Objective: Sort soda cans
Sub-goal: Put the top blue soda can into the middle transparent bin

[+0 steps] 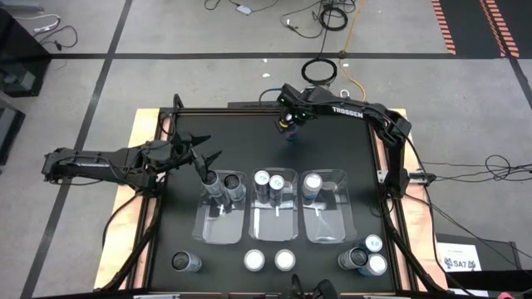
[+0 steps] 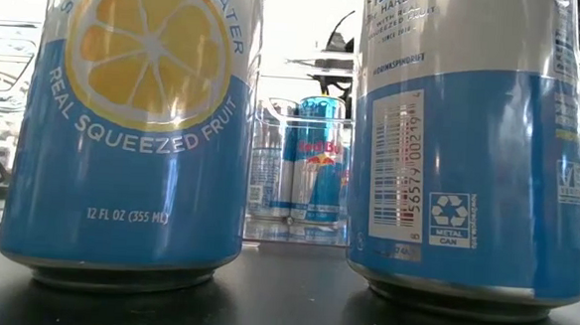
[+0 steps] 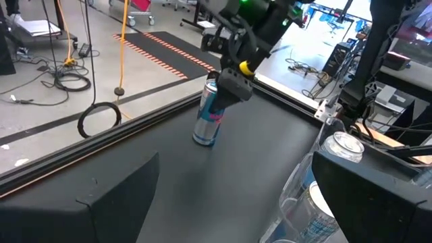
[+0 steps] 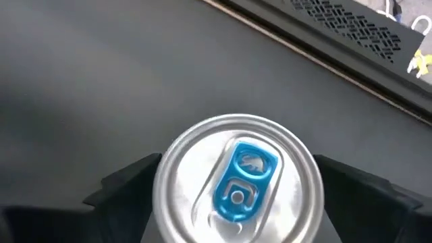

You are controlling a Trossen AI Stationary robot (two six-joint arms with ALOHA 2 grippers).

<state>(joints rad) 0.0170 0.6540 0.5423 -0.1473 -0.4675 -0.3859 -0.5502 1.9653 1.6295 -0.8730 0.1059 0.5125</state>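
Observation:
My right gripper (image 1: 289, 124) reaches over the table's far edge and is closing on a slim blue-and-silver soda can (image 3: 208, 115). That can's round top with a blue tab (image 4: 236, 175) fills the right wrist view. My left gripper (image 1: 204, 158) hovers open by the left bin (image 1: 220, 223), touching nothing. Dark grey cans (image 1: 223, 186) stand in that bin, blue-and-white cans (image 1: 270, 179) in the middle bin, and one can (image 1: 313, 183) in the right bin. Several cans (image 1: 270, 261) stand on their bases along the near edge. My right gripper has the slim can's top between its two open fingers (image 4: 128, 185), one on each side. The fingers come from above, pointing down. The can is below them; whether its lower end touches the table, I cannot tell.
Three clear plastic bins sit side by side in the table's middle. Two blue-and-white cans (image 2: 133, 124) stand right before the low camera, and cans in a bin (image 2: 315, 164) show between them. A raised black rail (image 3: 135, 128) runs along the far edge. Cables lie on the floor beyond.

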